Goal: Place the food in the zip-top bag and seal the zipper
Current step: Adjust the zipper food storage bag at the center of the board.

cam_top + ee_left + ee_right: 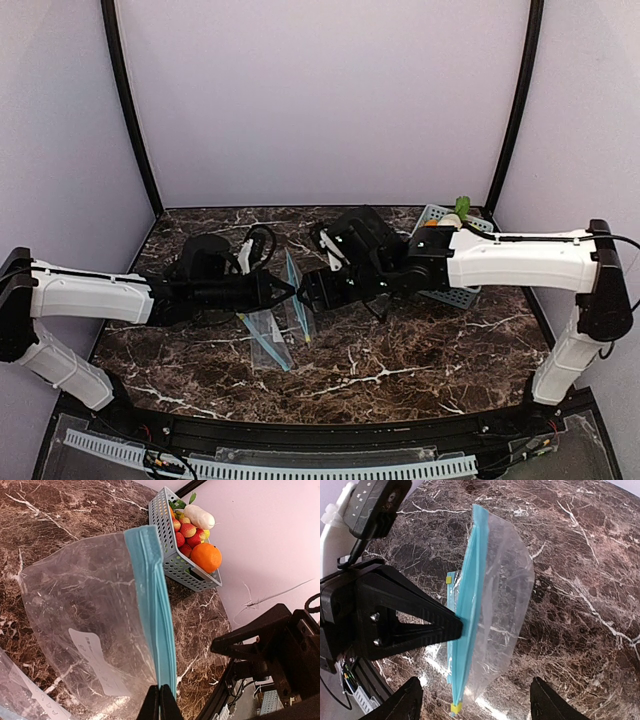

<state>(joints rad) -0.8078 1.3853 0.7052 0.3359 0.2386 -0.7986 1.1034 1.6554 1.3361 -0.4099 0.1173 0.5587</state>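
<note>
Gleaming veined marble table (420, 362), lilac walls (320, 90)

Dark marble surface inside a pale lilac booth.
The surface (400, 370) is brown-black stone with white veins, faintly glossy in soft, even light. A plain back wall (320, 100) and two side walls (50, 150) close it in; curved black strips (128, 110) run down the rear corners.

Top cam: high behind the arm bases, looking down on the whole surface (420, 370). Left wrist cam: close, facing the basket (170, 550) corner. Right wrist cam: close, angled down. All three share the zip-top bag (500, 605).
</note>
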